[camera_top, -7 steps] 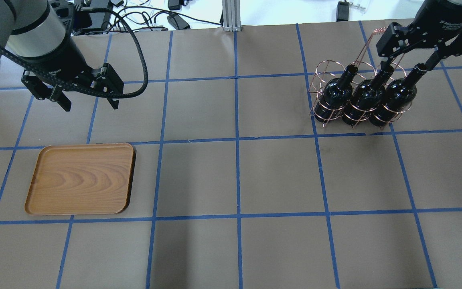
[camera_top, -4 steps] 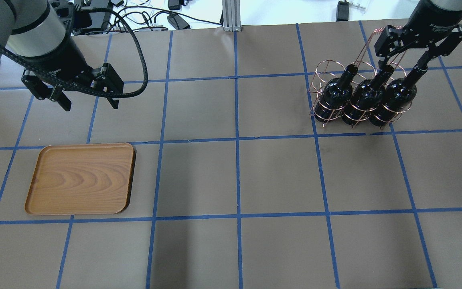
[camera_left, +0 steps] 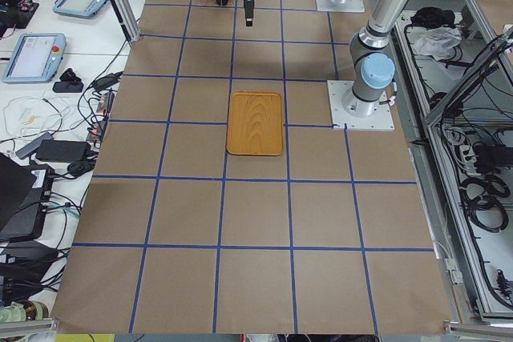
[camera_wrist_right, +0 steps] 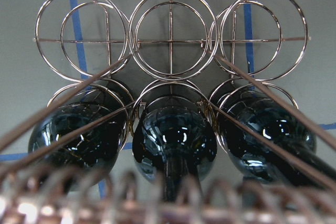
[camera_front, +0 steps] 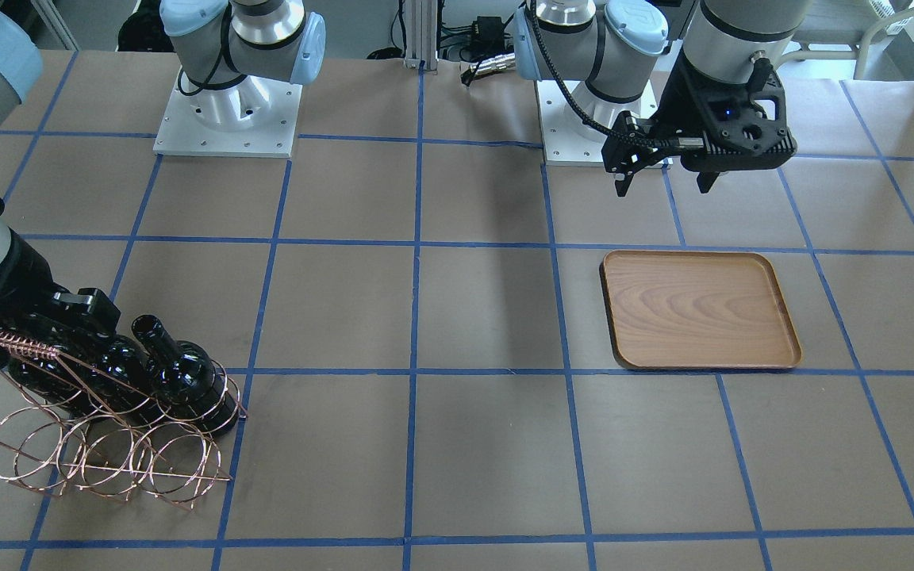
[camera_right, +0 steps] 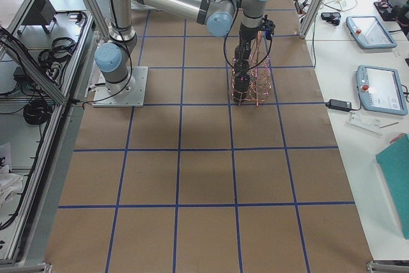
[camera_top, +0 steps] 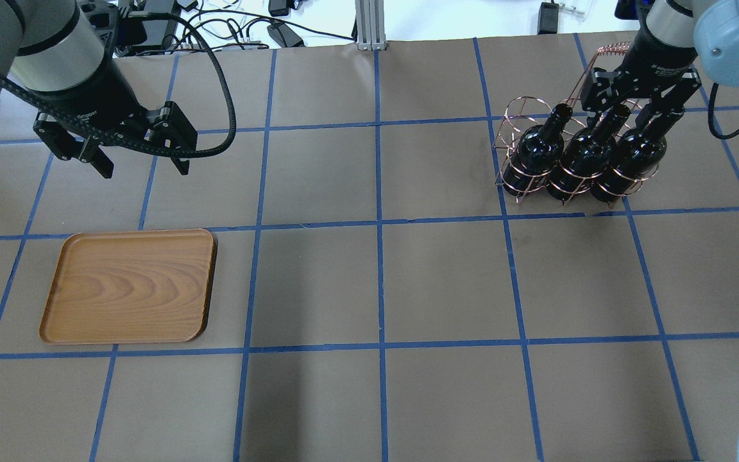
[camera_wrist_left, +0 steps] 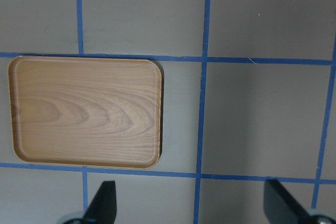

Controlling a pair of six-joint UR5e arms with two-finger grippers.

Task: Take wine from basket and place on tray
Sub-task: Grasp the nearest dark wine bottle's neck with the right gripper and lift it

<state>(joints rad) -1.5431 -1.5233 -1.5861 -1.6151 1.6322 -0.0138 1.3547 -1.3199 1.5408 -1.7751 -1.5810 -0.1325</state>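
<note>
Three glossy black wine bottles stand side by side in the copper wire basket (camera_top: 514,108) at the table's far right. The middle bottle (camera_top: 580,155) fills the centre of the right wrist view (camera_wrist_right: 173,137). My right gripper (camera_top: 623,110) is open and low over the basket, its fingers on either side of the middle bottle's neck, beside the coiled handle bar. The wooden tray (camera_top: 129,285) lies empty at the near left and also shows in the left wrist view (camera_wrist_left: 86,111). My left gripper (camera_top: 145,168) is open and empty, hovering beyond the tray's far edge.
Brown paper with a blue tape grid covers the table. Cables and black boxes (camera_top: 215,32) and an aluminium post (camera_top: 369,25) line the far edge. The two arm bases (camera_front: 227,111) stand on the robot's side. The basket's back row of rings (camera_front: 100,464) holds nothing.
My right gripper has moved left and down, from above the right-hand bottles to around the middle bottle's neck. The left arm, tray and bottles have not moved.
</note>
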